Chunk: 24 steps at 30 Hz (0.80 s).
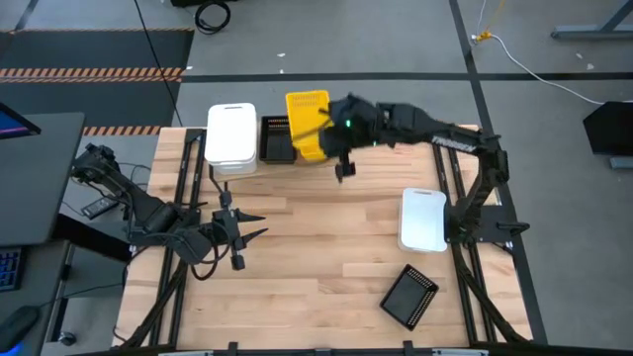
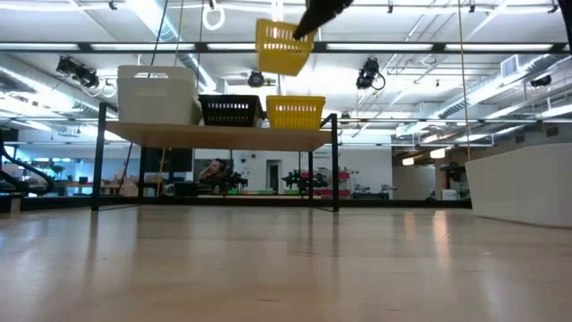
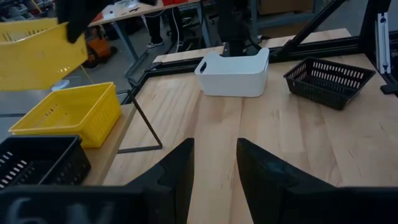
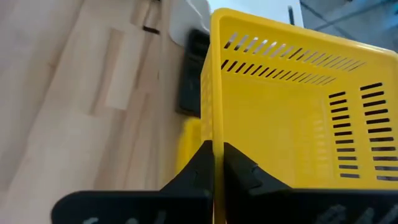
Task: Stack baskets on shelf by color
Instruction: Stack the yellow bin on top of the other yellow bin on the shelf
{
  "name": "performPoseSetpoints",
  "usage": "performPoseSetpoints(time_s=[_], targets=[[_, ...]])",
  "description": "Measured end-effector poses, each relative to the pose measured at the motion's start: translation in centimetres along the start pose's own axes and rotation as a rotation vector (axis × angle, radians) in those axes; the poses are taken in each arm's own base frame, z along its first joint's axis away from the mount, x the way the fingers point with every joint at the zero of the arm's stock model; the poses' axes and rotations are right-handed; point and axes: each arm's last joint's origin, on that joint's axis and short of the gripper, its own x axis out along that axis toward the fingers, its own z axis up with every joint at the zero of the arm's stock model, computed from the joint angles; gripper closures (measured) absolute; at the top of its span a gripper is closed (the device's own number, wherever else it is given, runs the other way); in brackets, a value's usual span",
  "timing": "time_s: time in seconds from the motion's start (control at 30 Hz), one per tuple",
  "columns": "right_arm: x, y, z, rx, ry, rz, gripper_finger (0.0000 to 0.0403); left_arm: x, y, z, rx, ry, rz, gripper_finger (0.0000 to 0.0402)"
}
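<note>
Pale wooden planks made up the desk (image 1: 326, 257), which stood on a grey floor with a workshop room visible beyond it in the low view. At the far edge of the desk stood the shelf (image 2: 223, 136), a light plank on thin black legs, and on it sat a white basket (image 1: 231, 135) at one end, a black basket (image 2: 231, 110) in the middle and a yellow basket (image 2: 296, 112) at the other end. The right claw (image 4: 217, 163) was pinched narrow on the rim of a second yellow basket (image 1: 309, 121) and held it tilted in the air above the yellow one on the shelf, clear of it in the low view. In the right wrist view the two dark fingers (image 4: 244, 171) sat on either side of that basket's slotted wall. The left claw (image 1: 249, 232) hovered over the near left part of the desk with its fingers spread and nothing between them. Another white basket (image 1: 423, 219) rested on the right side of the desk close to the right arm's base, and another black basket (image 1: 409, 295) lay nearer the front edge, well apart from the shelf.
</note>
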Motion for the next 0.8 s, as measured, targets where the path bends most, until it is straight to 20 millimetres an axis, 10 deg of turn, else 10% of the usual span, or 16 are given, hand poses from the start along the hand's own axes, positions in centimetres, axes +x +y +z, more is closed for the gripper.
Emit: performPoseSetpoints(time_s=[0.3, 0.8], targets=[[0.5, -4.0, -3.2, 0.097, 0.005, 0.087, 0.0390, 0.0, 0.0, 0.0, -0.002, 0.000, 0.000, 0.0274], [4.0, -3.4, -5.3, 0.088, 0.046, 0.156, 0.0391, 0.2, 0.2, 0.1, -0.010, 0.002, 0.013, 0.0274]])
